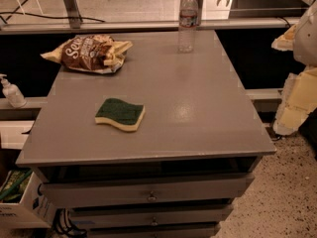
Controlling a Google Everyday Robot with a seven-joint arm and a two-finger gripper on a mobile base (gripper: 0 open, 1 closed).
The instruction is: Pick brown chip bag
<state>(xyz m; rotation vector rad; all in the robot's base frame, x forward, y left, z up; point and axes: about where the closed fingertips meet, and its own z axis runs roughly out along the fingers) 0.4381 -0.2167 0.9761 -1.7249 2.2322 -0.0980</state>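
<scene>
The brown chip bag (89,53) lies crumpled at the far left corner of the grey table (198,113). It is dark brown with white script lettering and pale yellow edges. My gripper (297,98) shows as pale white and yellow parts at the right edge of the view. It is beside the table's right side, off the tabletop and far from the bag, and nothing shows in it.
A green-and-yellow sponge (120,114) lies on the table's front left. A clear water bottle (187,21) stands at the far edge. A soap dispenser (11,90) stands on a ledge at left. Drawers (148,192) are below the tabletop, and a cardboard box (22,202) sits on the floor.
</scene>
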